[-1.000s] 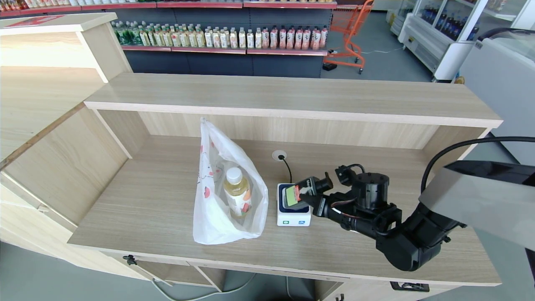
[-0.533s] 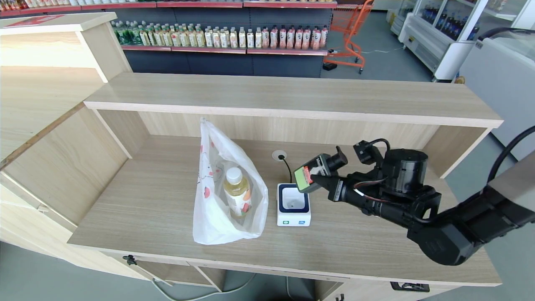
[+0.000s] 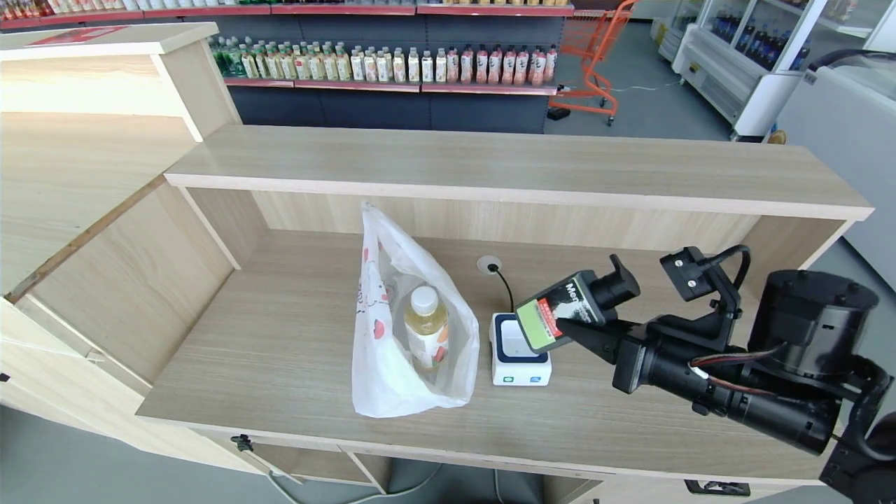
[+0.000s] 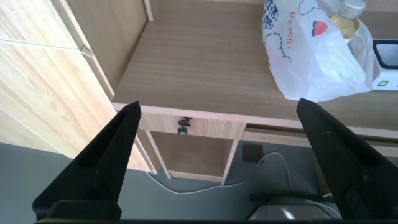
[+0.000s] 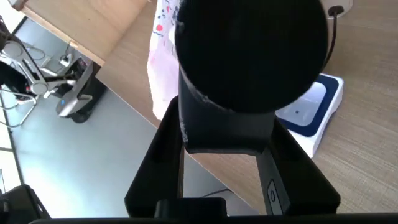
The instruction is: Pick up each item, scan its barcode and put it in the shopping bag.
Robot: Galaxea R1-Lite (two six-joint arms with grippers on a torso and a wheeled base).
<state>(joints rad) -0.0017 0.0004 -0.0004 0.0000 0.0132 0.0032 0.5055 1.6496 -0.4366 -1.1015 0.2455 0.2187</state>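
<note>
From the head view, the counter (image 3: 280,336) carries a white shopping bag (image 3: 378,364) standing open. A yellow drink bottle (image 3: 427,332) is upright inside it. Just beside the bag, on its right, sits a small white scanner (image 3: 519,350) with its cable (image 3: 502,283) running to a hole in the counter. The right gripper (image 3: 570,322) is held up above the scanner's right edge, its fingers (image 3: 595,336) clamped on a dark bottle (image 3: 563,304). The bottle is tilted, green base toward the bag and black cap up and away. It is clear of the scanner and apart from the bag.

The left wrist view gives what the head view misses. The left gripper (image 4: 219,109) hangs out past the counter's front edge over the grey floor, with its fingers (image 4: 106,168) spread wide and nothing between them. The bag, the drink bottle's cap and a corner of the scanner lie well off to one side on the counter.

The right wrist view looks straight along the held dark bottle (image 5: 249,56). Its round black end blocks much of the scene, with a finger (image 5: 298,180) pressed along each flank. Past it lie the blue-topped scanner (image 5: 311,106) and a strip of the bag (image 5: 163,43). Whether the bottle's green end is square over the scanner I cannot tell from here.
</note>
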